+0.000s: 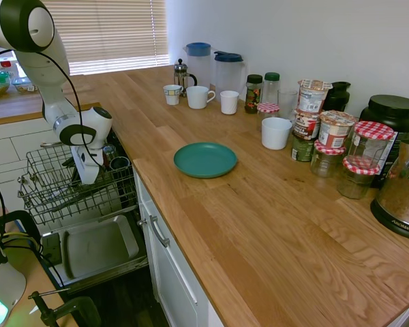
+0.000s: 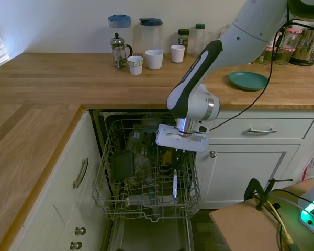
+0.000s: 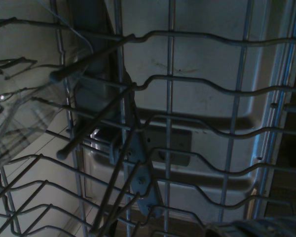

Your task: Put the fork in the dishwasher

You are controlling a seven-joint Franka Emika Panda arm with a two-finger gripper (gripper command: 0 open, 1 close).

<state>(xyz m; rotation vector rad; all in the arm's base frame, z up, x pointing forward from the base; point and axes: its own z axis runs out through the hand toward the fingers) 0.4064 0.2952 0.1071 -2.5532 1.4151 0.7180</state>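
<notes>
The dishwasher stands open with its grey wire rack (image 2: 113, 205) pulled out over the flat steel inner door (image 1: 95, 248). My gripper (image 2: 176, 157) points down into the right part of the rack (image 1: 48, 184), low among the wires. A slim, pale silvery fork (image 2: 175, 184) stands upright in the rack straight below it. I cannot tell whether the fork is held or rests on the wires. The wrist view shows rack wires (image 3: 170, 123), clear glassware and the door panel (image 3: 202, 98) beneath; a blurred grey shape (image 3: 251, 229) sits at its bottom edge.
A black cup (image 2: 122, 166) and clear glassware (image 2: 141, 142) sit in the rack's left half. White drawers with metal handles (image 2: 261, 129) flank the dishwasher. On the wooden counter are a teal plate (image 1: 205, 159), mugs (image 1: 200, 97), jugs and jars.
</notes>
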